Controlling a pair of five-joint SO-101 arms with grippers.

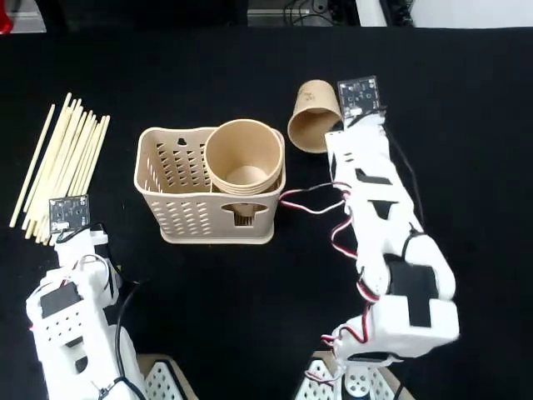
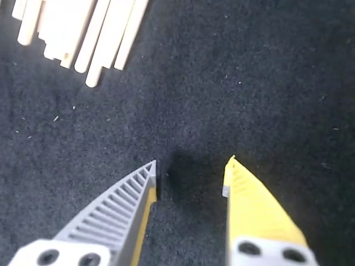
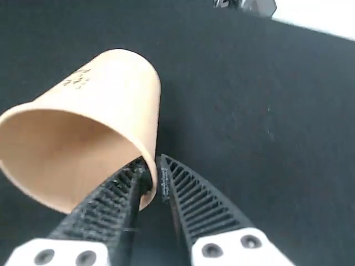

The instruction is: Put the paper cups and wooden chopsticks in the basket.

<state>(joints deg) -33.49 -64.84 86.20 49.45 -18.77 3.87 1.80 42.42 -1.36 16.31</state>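
A brown paper cup (image 1: 314, 115) is tipped on its side just right of the basket (image 1: 191, 218), its mouth facing toward me. My right gripper (image 3: 152, 163) is shut on the rim of this cup (image 3: 94, 127), one finger inside and one outside. Stacked paper cups (image 1: 243, 158) stand in the basket's right half. A bundle of wooden chopsticks (image 1: 62, 158) lies on the black cloth at the far left. My left gripper (image 2: 191, 166) hangs open over bare cloth, just short of the chopstick ends (image 2: 77, 33), holding nothing.
The basket's left compartment (image 1: 171, 162) holds nothing. Red and white wires (image 1: 312, 204) loop from the right arm toward the basket's right side. Black cloth stretches free in front of the basket and along the far right.
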